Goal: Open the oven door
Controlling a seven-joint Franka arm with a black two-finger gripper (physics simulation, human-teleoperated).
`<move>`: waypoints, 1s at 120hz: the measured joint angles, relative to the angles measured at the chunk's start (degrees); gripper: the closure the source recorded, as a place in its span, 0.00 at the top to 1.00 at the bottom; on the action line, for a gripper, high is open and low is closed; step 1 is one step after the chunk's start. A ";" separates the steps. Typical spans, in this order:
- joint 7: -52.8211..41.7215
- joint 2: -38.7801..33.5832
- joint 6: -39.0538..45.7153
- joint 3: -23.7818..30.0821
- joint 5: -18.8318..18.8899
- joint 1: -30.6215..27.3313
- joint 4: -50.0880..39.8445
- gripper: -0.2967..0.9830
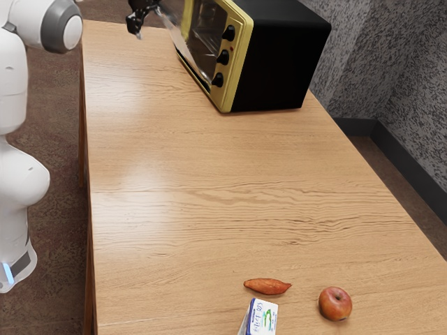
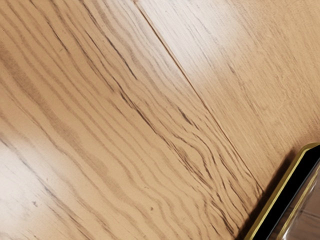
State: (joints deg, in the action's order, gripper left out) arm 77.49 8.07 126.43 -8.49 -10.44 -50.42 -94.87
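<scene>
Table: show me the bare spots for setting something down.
Bare: the table's broad middle, between the oven and the sweet potato; also from the carton to the edge at the exterior view's left. Crowded: by the oven's front, near the gripper, and around the sweet potato, carton and apple.

Wood-grain tabletop (image 2: 125, 120), thin seam, yellow-and-black oven edge (image 2: 285, 192)

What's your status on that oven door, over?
Gripper near the outer edge of the oven door. Door partly open, tilted outward. Apple and carton well away from its swing.
</scene>
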 joint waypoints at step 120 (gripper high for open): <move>9.81 -22.38 -24.18 6.61 6.53 32.18 2.18 0.77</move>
State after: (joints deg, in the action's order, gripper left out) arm 87.30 -14.31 102.25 -1.88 -3.91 -18.24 -92.69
